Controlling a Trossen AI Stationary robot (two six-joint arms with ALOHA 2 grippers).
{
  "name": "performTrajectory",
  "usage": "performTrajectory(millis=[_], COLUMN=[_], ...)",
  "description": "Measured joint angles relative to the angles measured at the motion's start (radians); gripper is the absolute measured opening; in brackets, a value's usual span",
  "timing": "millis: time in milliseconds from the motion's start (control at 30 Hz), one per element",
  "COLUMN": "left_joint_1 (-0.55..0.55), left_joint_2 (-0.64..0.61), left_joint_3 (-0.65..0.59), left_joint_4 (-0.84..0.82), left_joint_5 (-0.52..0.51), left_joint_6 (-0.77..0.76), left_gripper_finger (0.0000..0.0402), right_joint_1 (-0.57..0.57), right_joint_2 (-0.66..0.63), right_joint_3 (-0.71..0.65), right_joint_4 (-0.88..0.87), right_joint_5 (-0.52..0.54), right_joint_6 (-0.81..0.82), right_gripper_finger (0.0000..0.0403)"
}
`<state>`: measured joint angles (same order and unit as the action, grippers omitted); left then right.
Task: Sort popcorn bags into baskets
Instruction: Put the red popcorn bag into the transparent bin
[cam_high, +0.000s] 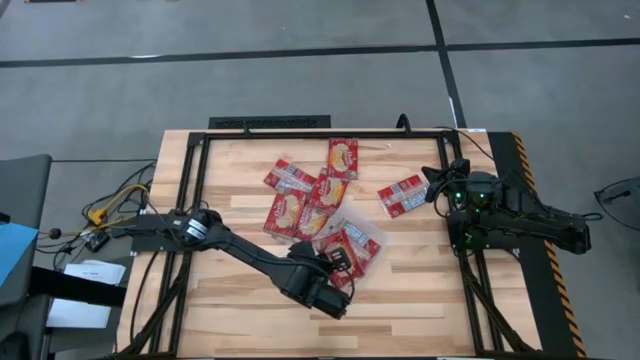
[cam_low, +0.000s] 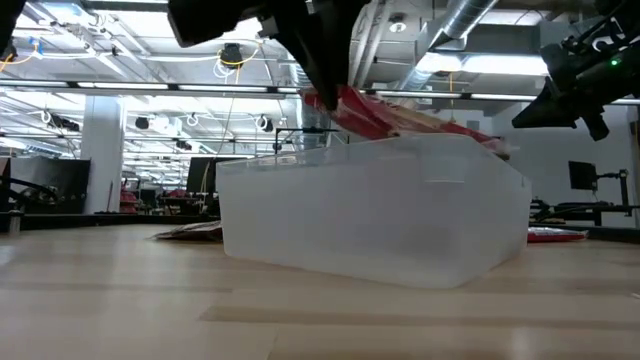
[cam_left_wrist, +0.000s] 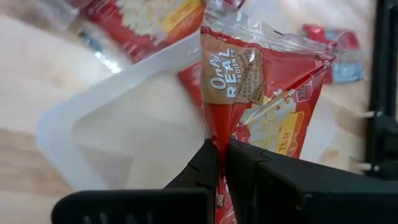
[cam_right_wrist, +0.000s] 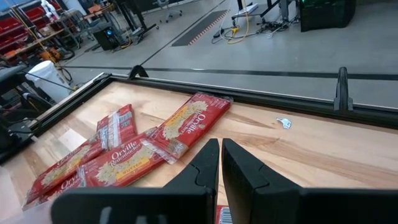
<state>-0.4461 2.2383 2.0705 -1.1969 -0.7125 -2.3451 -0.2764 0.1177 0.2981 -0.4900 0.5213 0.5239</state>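
My left gripper (cam_high: 338, 264) hangs over the clear plastic tray (cam_high: 377, 231) at mid-table, shut on a red popcorn bag (cam_left_wrist: 261, 87). In the low view that bag (cam_low: 400, 118) slants just above the tray's rim (cam_low: 380, 150). Several more red packets (cam_high: 300, 195) lie flat in a loose heap on the wood beyond the tray, one (cam_high: 342, 158) nearer the far edge. A single packet (cam_high: 403, 195) lies apart toward the right. My right gripper (cam_right_wrist: 221, 146) hovers just right of it, slightly open and holding nothing. My left gripper pinches the bag by a narrow end (cam_left_wrist: 219, 144) between its two fingers (cam_left_wrist: 249, 163). The fingers come from above, slanting down. The bag is lifted clear and tilted, fanning out away from the fingers over the tray's inside.
A black metal frame (cam_high: 300, 133) runs round the tabletop. A small pale object (cam_right_wrist: 283, 123) lies on the wood near the far edge. Bare wood shows at the near side of the table (cam_high: 420, 310). Cables (cam_high: 110, 205) lie off the left side.
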Motion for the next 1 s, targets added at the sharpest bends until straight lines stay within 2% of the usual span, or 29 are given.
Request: performTrajectory(millis=[600, 1000], left_joint_1=[-0.002, -0.01], left_joint_2=[0.04, 0.04], left_joint_3=[0.0, 0.0], left_joint_4=[-0.006, 0.046], left_joint_5=[0.073, 0.077], left_joint_6=[0.015, 0.037], left_gripper_finger=[0.0005, 0.0074], right_joint_1=[0.0, 0.0], right_joint_2=[0.0, 0.0], right_joint_3=[0.0, 0.0], right_joint_4=[-0.001, 0.001], right_joint_5=[0.0, 0.0], right_joint_6=[0.0, 0.0], right_gripper_finger=[0.0047, 0.0046])
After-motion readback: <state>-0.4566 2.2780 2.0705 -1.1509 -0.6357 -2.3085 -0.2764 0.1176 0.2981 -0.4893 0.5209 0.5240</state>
